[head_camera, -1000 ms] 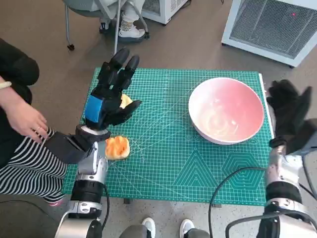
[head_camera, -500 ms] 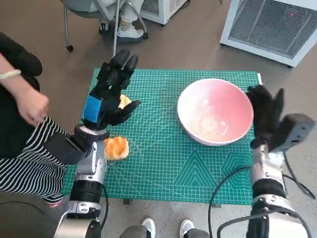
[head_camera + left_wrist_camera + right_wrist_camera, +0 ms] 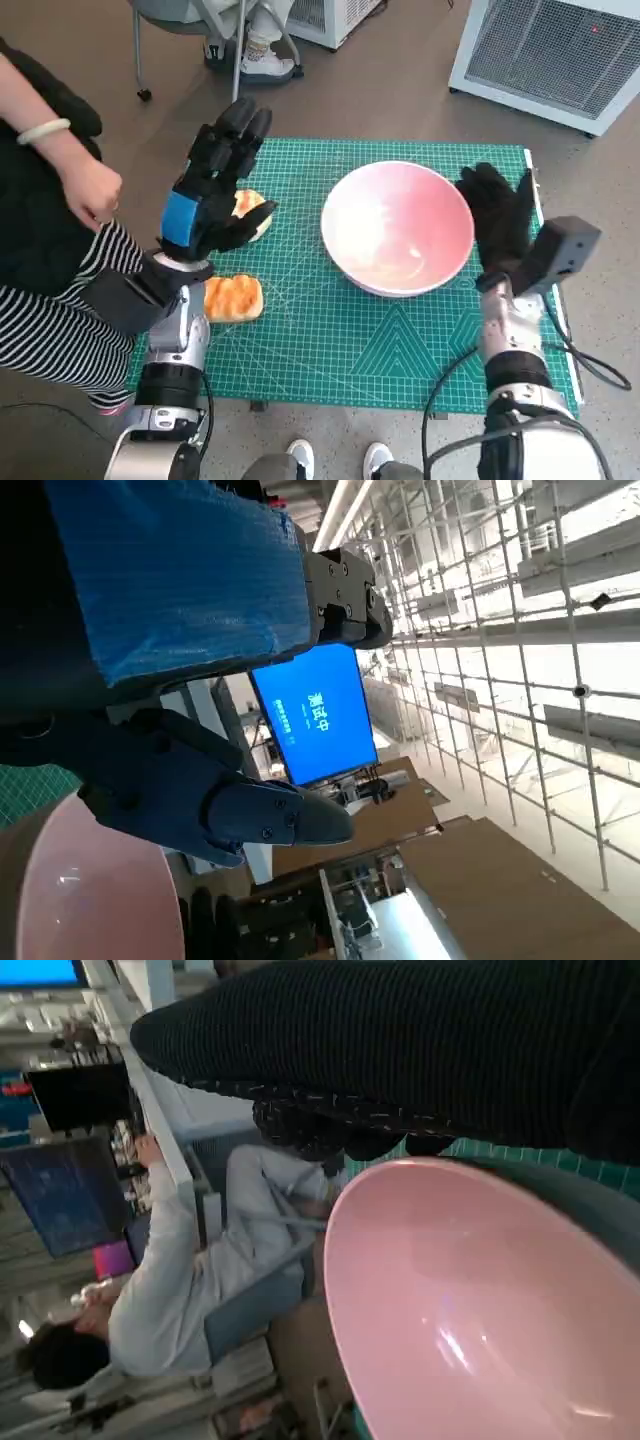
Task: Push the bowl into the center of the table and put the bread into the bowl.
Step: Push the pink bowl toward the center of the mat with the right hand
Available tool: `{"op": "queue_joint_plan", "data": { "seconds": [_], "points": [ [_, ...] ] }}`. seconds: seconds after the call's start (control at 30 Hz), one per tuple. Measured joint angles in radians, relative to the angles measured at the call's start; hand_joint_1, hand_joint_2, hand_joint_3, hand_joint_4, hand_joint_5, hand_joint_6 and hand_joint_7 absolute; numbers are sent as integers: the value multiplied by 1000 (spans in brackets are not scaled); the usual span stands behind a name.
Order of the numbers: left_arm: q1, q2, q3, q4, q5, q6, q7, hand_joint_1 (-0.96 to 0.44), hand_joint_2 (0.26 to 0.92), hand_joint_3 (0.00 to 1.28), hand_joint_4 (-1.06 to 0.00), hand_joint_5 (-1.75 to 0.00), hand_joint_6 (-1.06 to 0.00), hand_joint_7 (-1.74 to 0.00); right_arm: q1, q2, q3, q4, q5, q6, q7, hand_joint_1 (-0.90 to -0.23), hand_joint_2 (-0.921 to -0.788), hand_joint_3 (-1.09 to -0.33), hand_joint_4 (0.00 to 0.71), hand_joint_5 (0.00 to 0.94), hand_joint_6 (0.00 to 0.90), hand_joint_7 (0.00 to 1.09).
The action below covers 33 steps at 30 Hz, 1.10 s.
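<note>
The pink bowl (image 3: 398, 228) stands upright on the green cutting mat (image 3: 330, 340), a little right of its middle; it also fills the right wrist view (image 3: 480, 1310). My right hand (image 3: 497, 222), in the black glove, presses flat against the bowl's right side, holding nothing. One piece of bread (image 3: 232, 298) lies near the mat's left edge. A second piece (image 3: 249, 207) is partly hidden under my left hand (image 3: 212, 190), which hovers above it with fingers spread. A sliver of the bowl's rim (image 3: 60, 900) shows in the left wrist view.
A person's hand (image 3: 90, 190) with a bracelet and a striped lap are close to the mat's left edge. A chair and a person's shoes (image 3: 262, 62) lie beyond the far edge, white cabinets (image 3: 560, 55) at the far right. A cable (image 3: 450, 380) hangs by my right arm.
My right hand has pushed the bowl leftward from the mat's right edge toward the middle. The person's hand at the left has risen. My left hand has hardly moved.
</note>
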Motion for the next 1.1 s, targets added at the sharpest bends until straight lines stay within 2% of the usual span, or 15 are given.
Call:
{"op": "queue_joint_plan", "data": {
  "seconds": [0.43, 0.57, 0.63, 0.73, 0.97, 1.1],
  "points": [
    [19, -1, 0, -28, 0, 12, 13, -511, 921, 241, -237, -3, -166, -309, -32, 39, 0, 11, 3, 31, 13, -562, -921, -865, 100, 2, 79, 188],
    [24, -2, -3, -39, 0, 16, 16, -511, 921, 240, -238, -3, -169, -306, -43, 41, 3, 10, 1, 32, 16, -550, -921, -862, 95, 0, 79, 181],
    [29, -2, -4, -45, 0, 16, 17, -511, 921, 240, -238, -3, -170, -304, -44, 40, 5, 7, 1, 27, 19, -566, -921, -852, 87, 0, 82, 179],
    [37, -1, -4, -54, 0, 20, 17, -511, 921, 240, -238, -2, -171, -301, -42, 36, 7, -8, 0, -1, 26, -595, -921, -838, 75, 0, 86, 175],
    [47, 0, -2, -71, 0, 27, 19, -511, 921, 241, -237, -2, -174, -294, -41, 21, 10, -33, 0, -32, 34, -614, -921, -820, 78, 3, 97, 176],
    [47, 3, -1, -73, -2, 29, 16, -517, 921, 242, -237, -1, -175, -289, -1, 23, 30, -143, -2, -152, 67, -634, -921, -796, 97, 12, 115, 186]
  ]
}}
